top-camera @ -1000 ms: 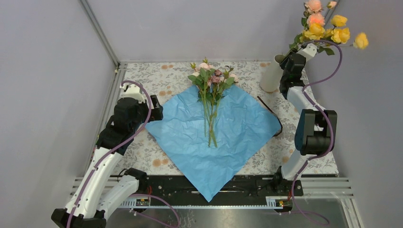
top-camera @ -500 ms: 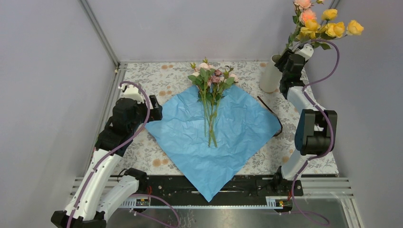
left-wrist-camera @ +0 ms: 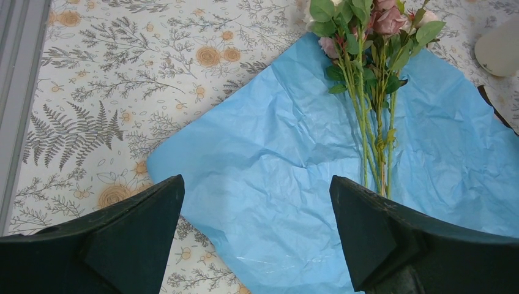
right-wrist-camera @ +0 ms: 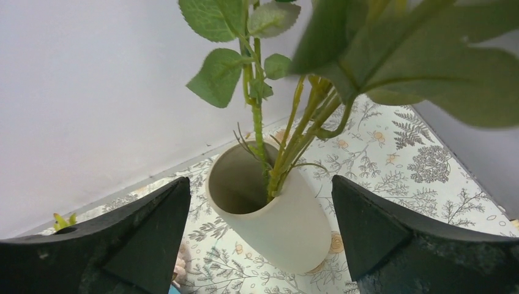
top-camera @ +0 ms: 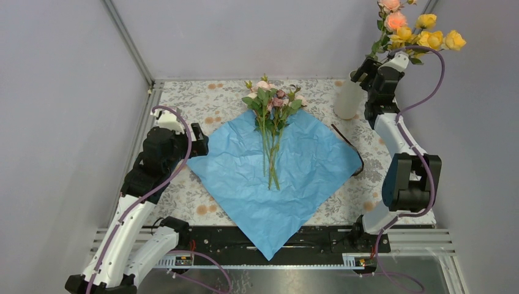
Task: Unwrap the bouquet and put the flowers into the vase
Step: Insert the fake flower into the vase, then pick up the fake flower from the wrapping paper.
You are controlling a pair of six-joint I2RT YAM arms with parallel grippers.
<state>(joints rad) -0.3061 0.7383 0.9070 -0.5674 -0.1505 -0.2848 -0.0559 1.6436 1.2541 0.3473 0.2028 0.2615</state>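
Observation:
The blue paper (top-camera: 275,177) lies spread flat on the table. On it rests a bunch of pink and cream flowers (top-camera: 271,116), heads toward the back. The beige vase (top-camera: 346,98) stands at the back right with yellow and peach roses (top-camera: 422,33) in it. In the right wrist view their green stems (right-wrist-camera: 287,147) drop into the vase (right-wrist-camera: 294,233). My right gripper (right-wrist-camera: 260,181) stands open just above the mouth, touching nothing. My left gripper (left-wrist-camera: 256,179) hangs open over the left corner of the paper (left-wrist-camera: 275,153), holding nothing.
A dark brown ribbon (top-camera: 350,147) lies along the right edge of the paper. The floral tablecloth (top-camera: 208,104) covers the table. Grey walls close in on both sides and the back. A metal rail (top-camera: 428,239) runs along the near edge.
My right gripper has opened and let go of the yellow and peach roses, which now stand more upright in the vase. The left arm has barely moved.

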